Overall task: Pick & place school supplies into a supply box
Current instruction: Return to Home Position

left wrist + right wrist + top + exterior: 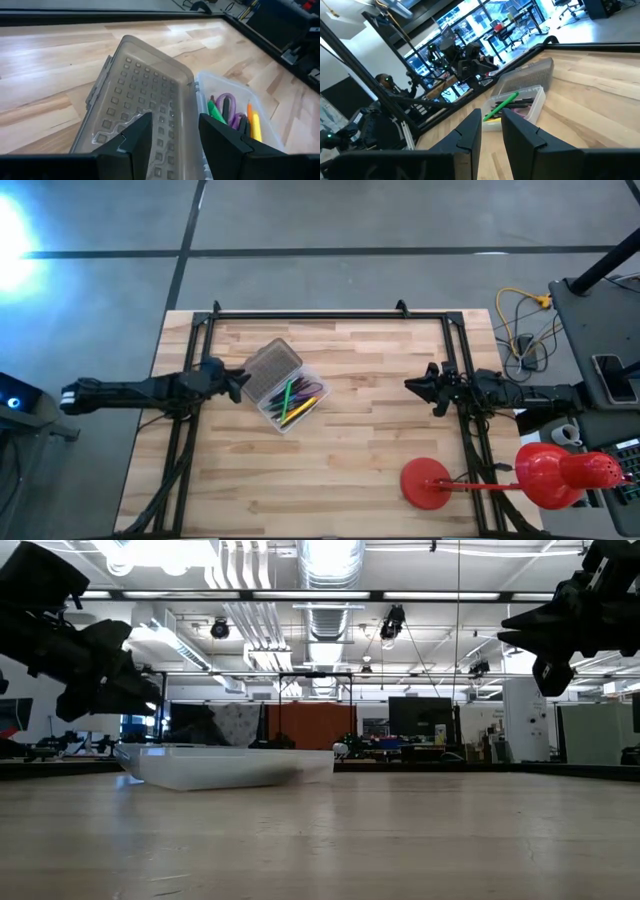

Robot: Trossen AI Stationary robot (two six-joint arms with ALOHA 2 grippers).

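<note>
The clear supply box (293,404) sits left of the table's middle. Its grey ribbed lid (269,367) is swung open toward the far left. Green, yellow, orange and black pens and purple scissors (226,107) lie inside the box (272,131). My left gripper (243,383) is open and hovers at the lid's near-left edge. In its wrist view the fingers (175,137) stand over the lid (145,75); the low view shows the gripper (150,700) above the box (230,765). My right gripper (410,386) waits right of centre, raised, its fingers (491,125) narrowly apart and pointed toward the box (520,100).
A red lamp stands at the near right corner on its round base (428,482), with its shade (560,470) hanging past the table's right edge. Black frame rails (330,315) run along the far side and both flanks. Bare wood lies between the box and my right gripper.
</note>
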